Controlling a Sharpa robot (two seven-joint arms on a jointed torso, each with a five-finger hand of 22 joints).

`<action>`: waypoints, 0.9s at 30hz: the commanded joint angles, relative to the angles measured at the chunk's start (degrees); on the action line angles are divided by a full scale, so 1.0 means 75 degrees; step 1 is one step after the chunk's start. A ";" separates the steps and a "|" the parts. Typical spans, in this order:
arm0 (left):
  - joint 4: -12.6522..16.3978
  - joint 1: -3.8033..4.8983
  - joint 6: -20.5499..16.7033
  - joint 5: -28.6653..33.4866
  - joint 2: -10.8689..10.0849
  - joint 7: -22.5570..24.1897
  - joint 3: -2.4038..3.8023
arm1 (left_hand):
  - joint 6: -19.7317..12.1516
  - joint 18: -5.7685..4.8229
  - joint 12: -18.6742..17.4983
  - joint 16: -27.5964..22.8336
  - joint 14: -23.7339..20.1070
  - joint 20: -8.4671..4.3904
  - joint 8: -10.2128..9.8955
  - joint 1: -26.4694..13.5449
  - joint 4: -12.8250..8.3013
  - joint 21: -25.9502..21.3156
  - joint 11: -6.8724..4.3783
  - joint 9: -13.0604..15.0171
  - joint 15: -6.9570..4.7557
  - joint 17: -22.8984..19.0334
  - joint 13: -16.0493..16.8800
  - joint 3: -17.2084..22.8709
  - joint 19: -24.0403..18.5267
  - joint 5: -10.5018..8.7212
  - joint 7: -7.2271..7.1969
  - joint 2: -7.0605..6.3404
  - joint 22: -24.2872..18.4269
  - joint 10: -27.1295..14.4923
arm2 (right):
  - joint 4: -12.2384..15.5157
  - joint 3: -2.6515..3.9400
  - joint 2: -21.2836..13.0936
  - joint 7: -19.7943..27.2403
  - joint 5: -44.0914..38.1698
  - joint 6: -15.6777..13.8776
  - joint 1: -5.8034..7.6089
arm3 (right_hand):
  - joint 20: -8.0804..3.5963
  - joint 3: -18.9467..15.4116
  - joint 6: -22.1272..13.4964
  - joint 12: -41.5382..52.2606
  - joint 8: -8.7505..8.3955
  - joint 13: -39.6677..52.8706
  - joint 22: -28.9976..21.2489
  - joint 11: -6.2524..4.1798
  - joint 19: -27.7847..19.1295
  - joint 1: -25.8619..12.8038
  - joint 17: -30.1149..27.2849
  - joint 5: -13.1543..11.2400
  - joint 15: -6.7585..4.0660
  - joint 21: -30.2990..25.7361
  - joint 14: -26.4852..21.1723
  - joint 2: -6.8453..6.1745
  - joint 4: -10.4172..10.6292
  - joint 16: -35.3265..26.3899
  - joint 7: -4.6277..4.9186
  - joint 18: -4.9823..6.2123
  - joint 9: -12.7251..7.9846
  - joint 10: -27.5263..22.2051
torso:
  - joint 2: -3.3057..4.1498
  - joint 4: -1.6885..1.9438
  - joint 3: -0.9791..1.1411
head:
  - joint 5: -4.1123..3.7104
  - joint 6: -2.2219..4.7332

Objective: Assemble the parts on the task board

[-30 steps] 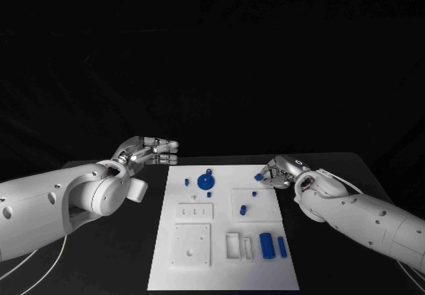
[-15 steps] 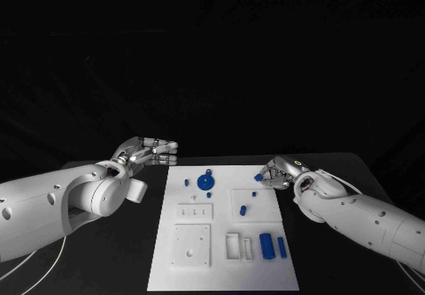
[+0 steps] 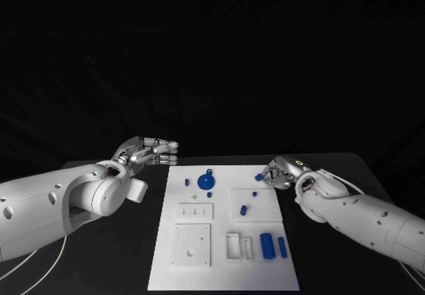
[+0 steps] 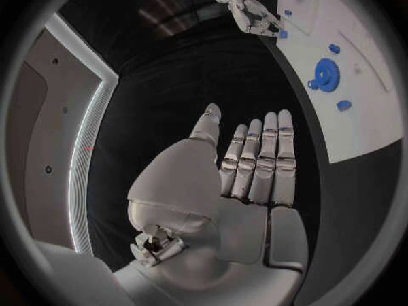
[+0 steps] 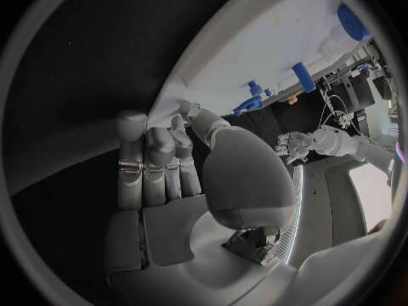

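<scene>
Step in hand, as judged: a pick-and-carry at the far right edge of the task board (image 3: 223,270), with placement not yet made.

Right hand (image 3: 278,173): fingers drawn in narrow; a small blue part (image 3: 258,177) sits at the fingertips on the board side and appears pinched there, at the board's far right corner. Whether it has lifted off the surface I cannot tell.

Left hand (image 3: 148,151): held off the board's far left corner, above the table (image 3: 124,258). Fingers straight and close together, thumb apart; it holds nothing and touches nothing.

Parts near the right hand: a small peg (image 3: 253,194) and a short cylinder (image 3: 242,210) on the board just inward of it; the blue gear (image 3: 206,180) further across, between the two hands. Nearer the robot, well back from both hands: two long blue cylinders (image 3: 266,244).

Next move, as judged: the right hand must carry its part to a matching seat and align it upright before pressing; the pinch looks slight, so slippage is the risk.
</scene>
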 commanded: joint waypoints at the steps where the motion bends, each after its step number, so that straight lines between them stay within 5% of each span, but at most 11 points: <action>1: 0.0020 0.0001 0.0109 -0.0031 0.0001 0.0035 0.0004 | -0.0056 -0.0099 0.0035 0.0039 0.0032 -0.0011 0.0034 0.0047 -0.0052 0.0030 0.0012 0.0011 -0.0016 0.0011 0.0004 0.0008 0.0002 0.0045 -0.0008 0.0011 -0.0006 0.0033 | 0.0027 -0.0004 -0.0016 -0.0042 -0.0127 0.0116 -0.0009 | -0.0053 -0.0043 -0.0042 -0.0042 -0.0004 -0.0008 0.0504 -0.0040 0.0372 -0.0026 0.0008 0.0026 -0.0041 -0.0011 0.0022 0.0019 -0.0006 -0.0028 0.0001 -0.0018 -0.0006 0.0012 | 0.0001 -0.0006 0.0001 | 0.0002 0.0003; 27: 0.0027 0.0002 0.0115 -0.0030 -0.0022 0.0024 0.0003 | -0.0057 -0.0098 0.0036 0.0040 0.0032 -0.0011 0.0034 0.0047 -0.0053 0.0030 0.0012 0.0011 -0.0015 0.0011 0.0004 0.0006 0.0000 0.0042 -0.0010 0.0015 -0.0006 0.0035 | 0.0490 -0.0005 -0.0124 -0.0074 -0.0172 0.0244 -0.0144 | -0.0083 0.0199 0.0345 -0.0005 0.0006 0.0025 0.0524 -0.0076 0.0370 -0.0090 0.0038 0.0001 -0.0074 0.0049 0.0032 0.0146 -0.0125 -0.0020 -0.0079 -0.0062 0.0019 0.0073 | -0.0002 -0.0003 0.0008 | -0.0016 -0.0012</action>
